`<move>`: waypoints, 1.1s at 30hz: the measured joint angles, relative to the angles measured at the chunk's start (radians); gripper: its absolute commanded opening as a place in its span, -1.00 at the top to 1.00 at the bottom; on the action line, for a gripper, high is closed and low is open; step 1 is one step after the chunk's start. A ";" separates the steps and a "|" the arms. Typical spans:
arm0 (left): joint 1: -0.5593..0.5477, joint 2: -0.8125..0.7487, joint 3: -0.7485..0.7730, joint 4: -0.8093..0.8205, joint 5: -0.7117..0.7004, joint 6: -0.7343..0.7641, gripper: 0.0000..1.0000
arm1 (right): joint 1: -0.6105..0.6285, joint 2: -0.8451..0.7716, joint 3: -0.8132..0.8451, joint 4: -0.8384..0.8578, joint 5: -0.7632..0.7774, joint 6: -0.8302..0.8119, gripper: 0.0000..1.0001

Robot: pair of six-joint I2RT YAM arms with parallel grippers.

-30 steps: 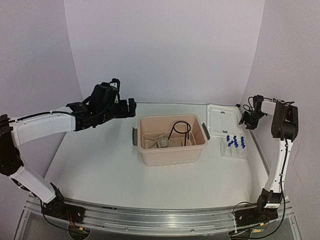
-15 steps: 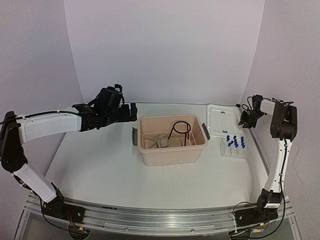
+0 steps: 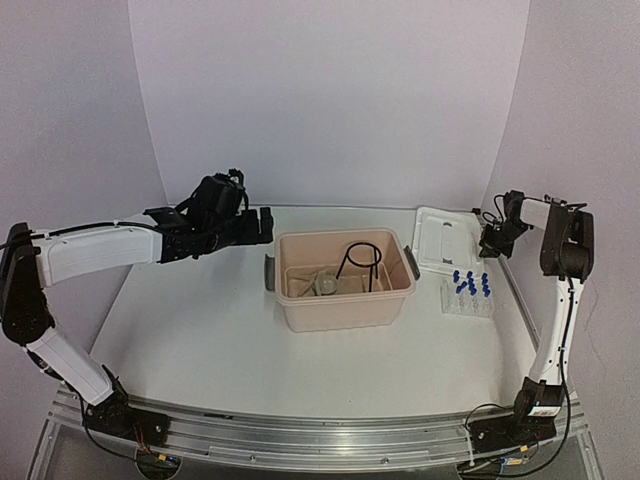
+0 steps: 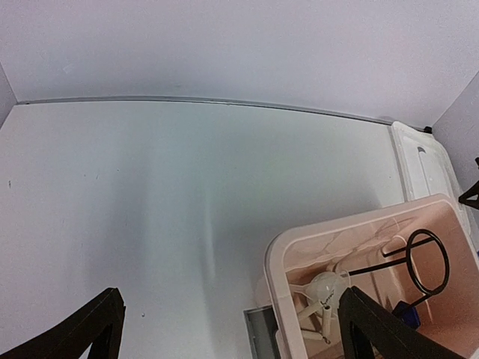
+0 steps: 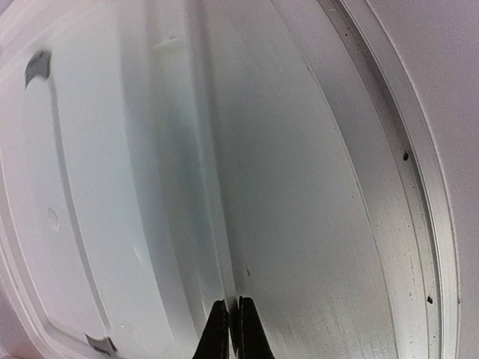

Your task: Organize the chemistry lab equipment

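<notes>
The black wire ring stand [image 3: 362, 262], the clear funnel [image 3: 326, 284] and a wooden clamp [image 4: 314, 323] lie inside the beige tub [image 3: 340, 308]. A blue tip [image 4: 408, 314] shows low in the tub. The clear tube rack [image 3: 468, 305] with several blue-capped tubes [image 3: 470, 284] stands right of the tub. My left gripper [image 3: 265, 225] is open and empty above the table, just left of the tub; in the left wrist view [image 4: 228, 325] its jaws stand wide apart. My right gripper [image 3: 490, 240] is shut on the right edge of the white lid [image 3: 440, 245], which also shows in the right wrist view [image 5: 75, 187]. The glass rod is not visible.
The tub [image 4: 299, 269] has grey handles [image 3: 269, 272] at both ends. The lid lies flat at the back right, close to the table's metal edge strip [image 5: 404, 149] and the right wall.
My left gripper has moved slightly lower. The right gripper has barely shifted at the lid's edge. The lid has shifted very slightly; the rack has not moved.
</notes>
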 measured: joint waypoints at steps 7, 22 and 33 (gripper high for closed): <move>0.000 -0.049 -0.009 -0.034 -0.022 0.001 -0.99 | 0.011 0.002 0.006 -0.007 0.020 -0.018 1.00; 0.000 -0.104 -0.029 -0.011 -0.019 0.042 -0.99 | 0.181 -0.139 0.054 0.008 0.429 -0.277 1.00; 0.000 -0.083 -0.033 0.106 0.070 0.098 -0.99 | 0.307 -0.318 0.098 0.122 0.628 -0.547 1.00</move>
